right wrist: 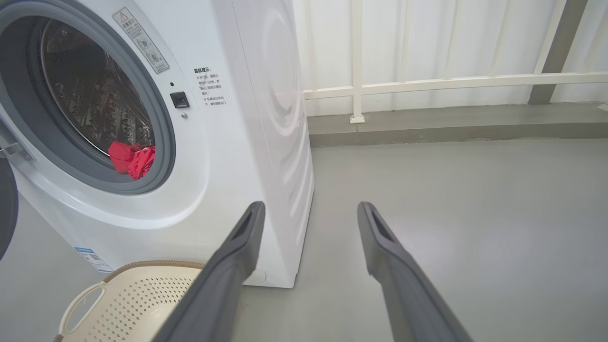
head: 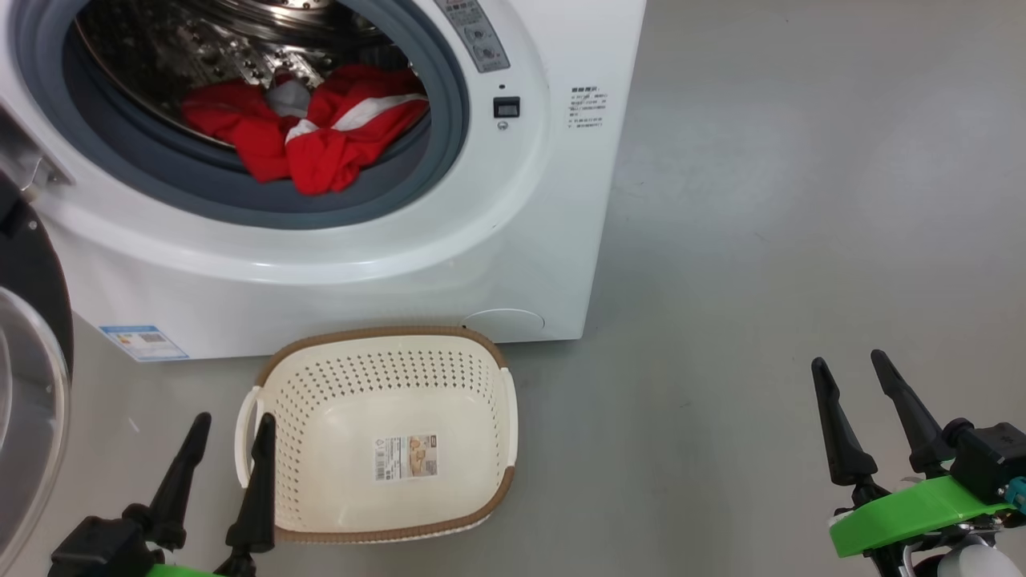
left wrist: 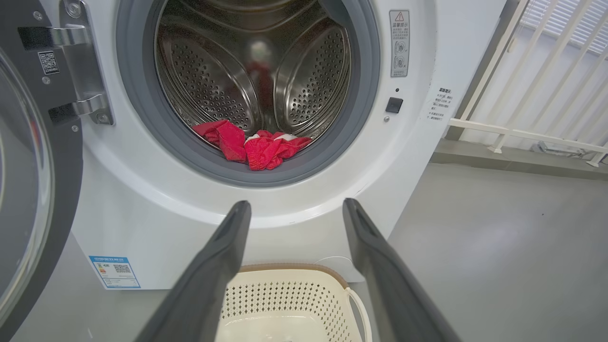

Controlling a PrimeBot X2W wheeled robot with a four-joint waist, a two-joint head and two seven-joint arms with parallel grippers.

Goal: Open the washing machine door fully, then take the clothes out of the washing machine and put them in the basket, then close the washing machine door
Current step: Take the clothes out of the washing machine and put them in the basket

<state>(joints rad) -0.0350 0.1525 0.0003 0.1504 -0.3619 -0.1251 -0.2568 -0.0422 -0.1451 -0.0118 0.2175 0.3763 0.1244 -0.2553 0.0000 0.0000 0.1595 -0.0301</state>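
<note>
**Fig.** Front-loader w/ door swung open, seen from head cam.

- **washing machine** (head: 513, 240): white box on grey floor (head: 761, 200), upper left of view. Blue label sticker (head: 144, 342) at its lower-left corner.
- **washing machine door** (head: 32, 385): stands open at far left edge, w/ black rim and clear glass bowl. A steel hinge (left wrist: 85, 71) joins it to the cabinet front.
- **clothes** (head: 321, 136): red heap w/ white trim and a bit of grey cloth. It lies at the bottom front of the steel drum (left wrist: 256, 71), lower edge draped onto the grey rubber ring (head: 200, 184).
- **basket** (head: 385, 332): upright on floor just in front of machine base, below the opening. Paper label shows on its bare bottom.
- **L gripper** (head: 236, 418): lower left, fingers spread wide, nothing between them. One finger overlaps the basket's left handle in head view; contact can't be told.
- **R gripper** (head: 848, 358): lower right, over bare floor, well apart from basket and machine. Fingers spread wide, holding nothing.
- **Bkgd**, R wrist cam: white railing (right wrist: 427, 83) beyond the machine.
</note>
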